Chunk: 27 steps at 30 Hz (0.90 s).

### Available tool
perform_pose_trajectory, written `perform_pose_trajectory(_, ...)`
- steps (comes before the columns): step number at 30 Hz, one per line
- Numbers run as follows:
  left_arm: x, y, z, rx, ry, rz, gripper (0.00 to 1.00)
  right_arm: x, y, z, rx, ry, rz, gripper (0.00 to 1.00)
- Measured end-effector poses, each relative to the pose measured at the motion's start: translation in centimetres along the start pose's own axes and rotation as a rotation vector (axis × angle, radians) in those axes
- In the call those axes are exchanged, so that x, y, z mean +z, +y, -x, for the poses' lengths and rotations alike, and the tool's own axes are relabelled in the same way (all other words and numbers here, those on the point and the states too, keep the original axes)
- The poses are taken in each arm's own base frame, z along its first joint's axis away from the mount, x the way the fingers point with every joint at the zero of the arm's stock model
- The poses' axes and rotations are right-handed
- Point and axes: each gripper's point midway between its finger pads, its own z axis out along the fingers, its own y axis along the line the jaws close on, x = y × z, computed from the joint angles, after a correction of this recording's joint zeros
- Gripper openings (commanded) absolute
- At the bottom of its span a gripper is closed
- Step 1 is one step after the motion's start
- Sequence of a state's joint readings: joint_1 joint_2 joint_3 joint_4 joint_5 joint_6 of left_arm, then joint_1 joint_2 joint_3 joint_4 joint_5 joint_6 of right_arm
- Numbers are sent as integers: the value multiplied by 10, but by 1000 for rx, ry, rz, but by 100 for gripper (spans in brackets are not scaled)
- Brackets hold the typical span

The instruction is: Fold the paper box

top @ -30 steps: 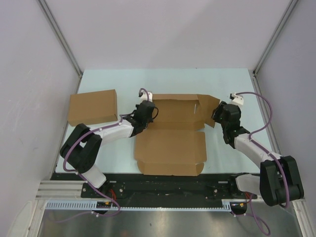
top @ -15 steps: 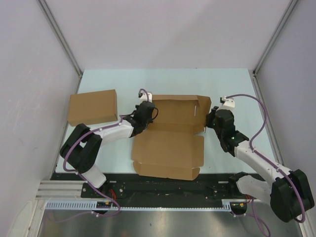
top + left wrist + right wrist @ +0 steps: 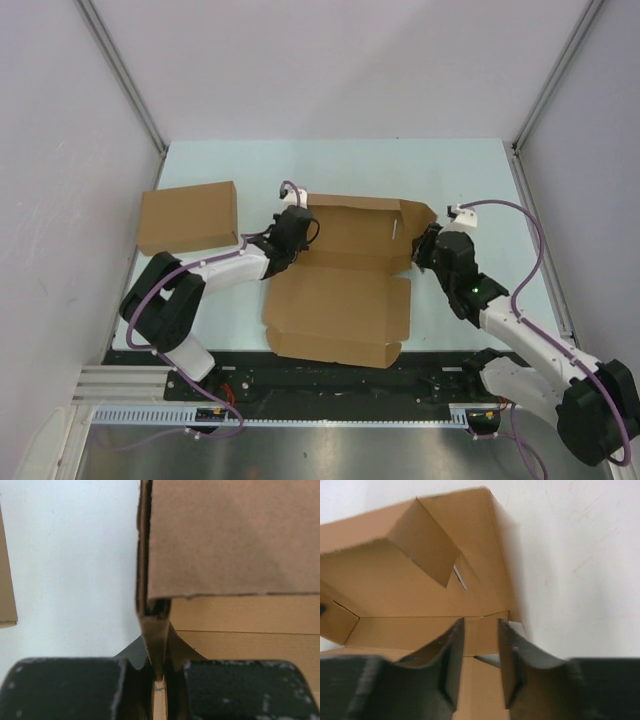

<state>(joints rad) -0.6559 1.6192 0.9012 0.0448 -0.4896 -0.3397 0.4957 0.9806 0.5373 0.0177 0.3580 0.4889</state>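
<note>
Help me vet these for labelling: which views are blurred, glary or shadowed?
Top external: evenly lit, sharp, only faint shadows beside the paper box. Left wrist: too close, cardboard edge and left end effector soft. Right wrist: slightly blurred, table nearly washed out.

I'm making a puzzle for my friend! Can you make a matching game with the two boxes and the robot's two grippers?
1 paper box
2 closed box
3 left gripper
4 right gripper

A jaws apart at a box corner
B far left of the table
C pinching the open box's wall
D lying open in the middle

Pairs: 1-D, 2-B, 3-C, 4-A
</note>
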Motion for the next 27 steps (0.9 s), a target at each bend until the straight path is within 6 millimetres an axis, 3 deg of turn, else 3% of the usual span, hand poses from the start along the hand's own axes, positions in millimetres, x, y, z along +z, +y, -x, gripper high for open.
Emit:
perform_pose_trajectory(1, -1, 0, 0, 0, 0, 0, 0, -2, -1, 4, 9, -9, 0, 50)
perform_pose_trajectory(4, -2, 1, 0, -1, 0, 0, 0, -14, -7, 19, 36, -49, -4, 55)
perform_pose_trajectory(8, -2, 1, -2, -13, 6, 3, 0, -31, -13, 33, 72, -91, -5, 54)
perform_pose_trajectory(11, -3, 2, -2, -28, 18, 11, 0, -37, -13, 30, 101, -77, -3, 50)
perform_pose_trajectory(16, -4, 2, -4, -64, 33, 23, 0, -35, -1, -2, 103, 14, 22, 49)
perform_pose_trajectory(22, -6, 4, -5, -96, 44, 43, 0, -26, 4, -64, 46, 172, 13, 49)
perform_pose_trajectory(27, -6, 5, -5, -101, 42, 46, 0, -10, -4, -82, 27, 203, -43, 50)
